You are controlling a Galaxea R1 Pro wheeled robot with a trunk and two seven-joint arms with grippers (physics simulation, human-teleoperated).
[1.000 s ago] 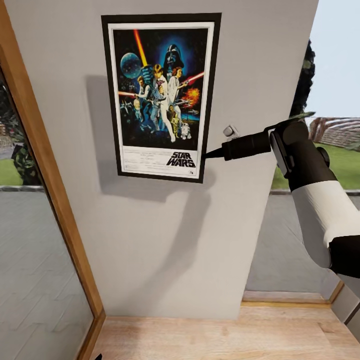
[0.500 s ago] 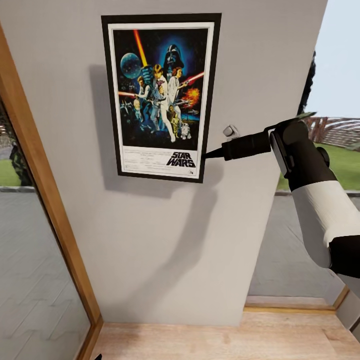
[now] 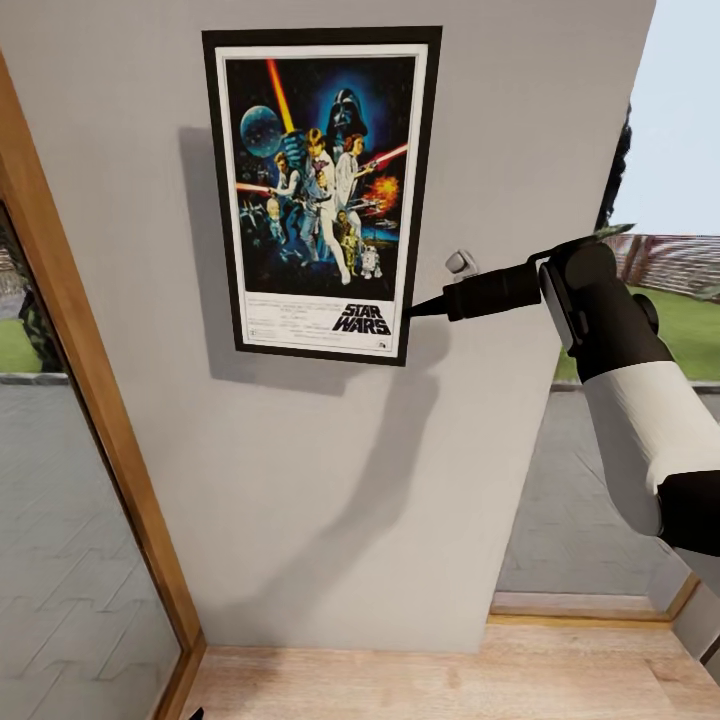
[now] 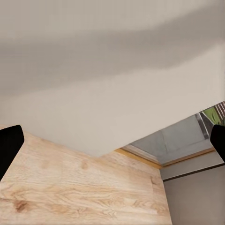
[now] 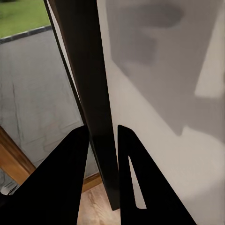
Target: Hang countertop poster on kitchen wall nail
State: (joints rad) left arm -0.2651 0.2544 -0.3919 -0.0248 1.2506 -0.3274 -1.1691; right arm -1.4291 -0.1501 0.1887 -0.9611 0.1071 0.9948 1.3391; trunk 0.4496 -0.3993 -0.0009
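- The setting is a plain grey wall standing between a wood-framed window and open glass looking onto a lawn, with pale wooden floor at its foot.
- The right gripper has its jaws clenched on the lower right edge of the poster; in the right wrist view the two black fingers sit one on each side of the thin dark frame edge, touching it.
- Out from the jaws, the poster spreads up and away across the wall, upright and close against it, throwing a shadow on the side far from the jaws.
- A small pale wall fitting, perhaps a nail, sticks out just above the gripper's wrist, beside the poster's edge; whether the poster hangs on any nail I cannot tell.
- Handling, as a judgement: the poster looks stiff, flat and light, a thin framed board. Held at one low corner it will tend to swing or twist about the jaws, and the narrow smooth frame could slip. A hold nearer mid-height of the side edge would steady it better.
- The left gripper hangs low, far from the poster, pointing at the floor and the wall's base, its jaws released and spread wide with nothing between them.
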